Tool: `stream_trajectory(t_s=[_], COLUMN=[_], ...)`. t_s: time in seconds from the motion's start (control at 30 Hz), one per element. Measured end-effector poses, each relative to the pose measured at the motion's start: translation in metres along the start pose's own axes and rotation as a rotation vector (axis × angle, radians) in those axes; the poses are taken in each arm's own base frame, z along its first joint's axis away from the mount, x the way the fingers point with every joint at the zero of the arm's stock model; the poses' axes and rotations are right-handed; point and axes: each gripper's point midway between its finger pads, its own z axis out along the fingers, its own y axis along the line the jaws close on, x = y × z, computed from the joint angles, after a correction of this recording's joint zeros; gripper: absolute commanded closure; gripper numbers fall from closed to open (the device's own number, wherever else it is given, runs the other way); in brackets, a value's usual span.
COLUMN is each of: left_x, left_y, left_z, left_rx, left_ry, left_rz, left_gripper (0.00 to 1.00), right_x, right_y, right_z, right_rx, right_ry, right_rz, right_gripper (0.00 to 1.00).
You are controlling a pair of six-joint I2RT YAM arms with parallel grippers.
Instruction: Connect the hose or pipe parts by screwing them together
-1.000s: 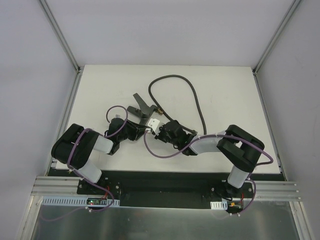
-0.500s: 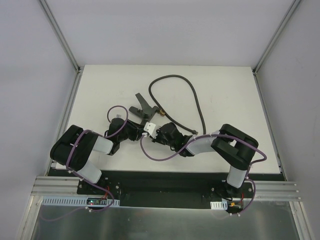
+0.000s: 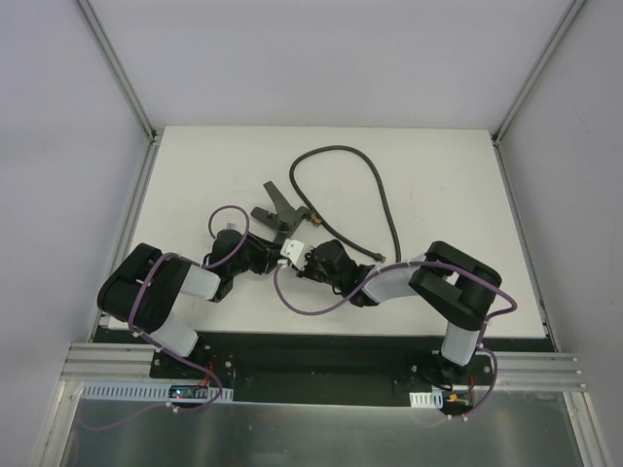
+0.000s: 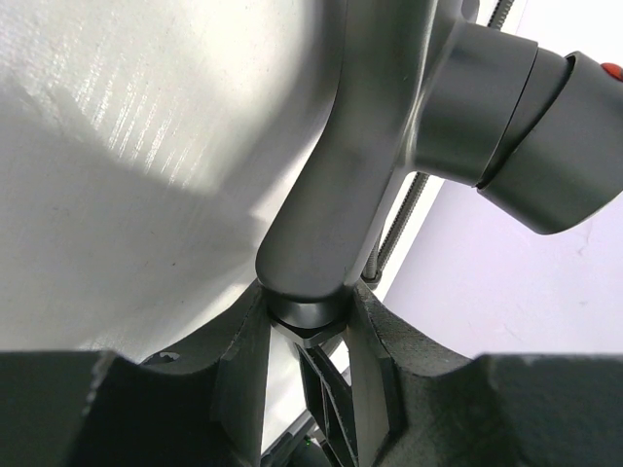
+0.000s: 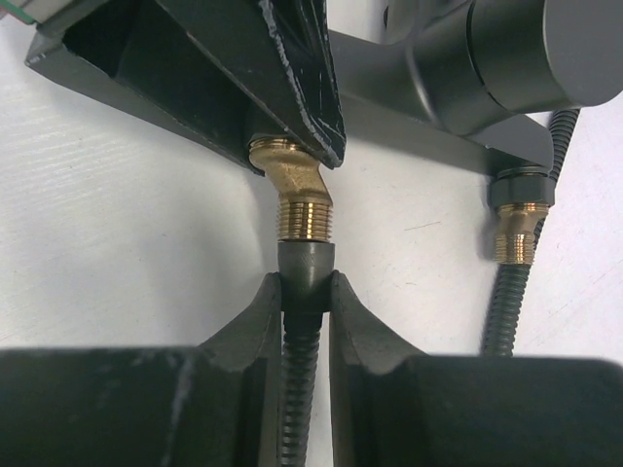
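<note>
Starting from the near edge of the white table (image 3: pixel 448 175), both arms fold inward so that their wrists meet close together left of the table's middle, with purple cables (image 3: pixel 302 304) looping beside them. The right gripper (image 5: pixel 306 287) has its two dark fingers pressed together on the dark-grey collar at the end of the hose (image 5: pixel 300 389), whose ribbed length runs back between the fingers toward the camera. That collar stands upright, in line with and right against the lower end of a brass threaded tip (image 5: pixel 304 212); whether any thread is engaged cannot be told. This tip bends up into the dark-grey forked fitting (image 4: pixel 389 117), which lies low over the table. To the right in the right wrist view, a second brass tip (image 5: pixel 514 233) hangs from the fitting's other branch with another stretch of hose passing behind it. The left gripper (image 4: pixel 307 311) is clamped on the rounded grey stem of the fitting, one finger on each side, and a short piece of ribbed hose shows beyond it. Farther back, in the overhead view, the fitting's two branches spread apart toward the far edge, and the hose passes the fitting, sweeps in one wide loop toward the far edge, then curves down the right side back to the right gripper.
</note>
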Motion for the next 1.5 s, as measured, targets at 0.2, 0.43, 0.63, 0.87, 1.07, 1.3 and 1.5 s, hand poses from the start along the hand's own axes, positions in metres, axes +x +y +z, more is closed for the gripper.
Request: stream_trajectory(t_s=[0.2,0.43,0.63,0.87,1.07,1.3,1.5], left_x=[0.0005,0.0005,0.0006,0.0005,0.0005,0.0006,0.0014], left_y=[0.0001,0.0001,0.0006,0.0015,0.0017,0.0021,0.0037], left_z=[-0.0001,-0.0001,-0.0001,-0.0002,-0.0002,-0.0002,-0.0004], left_rx=[-0.001,0.000,-0.002,-0.006,-0.007,-0.008,-0.015], left_ry=[0.003,0.003,0.003,0.003,0.003,0.003,0.008], left_rz=[-0.001,-0.001,-0.001,-0.002,-0.002,-0.002,-0.002], left_gripper=[1.00,1.00,1.00,1.00,1.00,1.00,1.00], right_x=[-0.0012,-0.0018,-0.0021,-0.0030,-0.0033,-0.0034,-0.0056], right_y=[0.0000,0.0002,0.0003,0.0020,0.0025,0.0028,0.0052], right_z=[-0.0007,-0.0007,-0.0007,-0.0007,-0.0008,-0.0008,-0.0008], right_rx=[0.008,0.007,0.004,-0.001,-0.003,-0.004,-0.010], right_ry=[-0.021,-0.025,-0.026,-0.029,-0.029,-0.030,-0.036], right_rz=[0.002,-0.001,-0.012,-0.022,-0.030,-0.032,-0.040], right_gripper=[0.99,0.99,0.99,0.99,0.99,0.99,0.99])
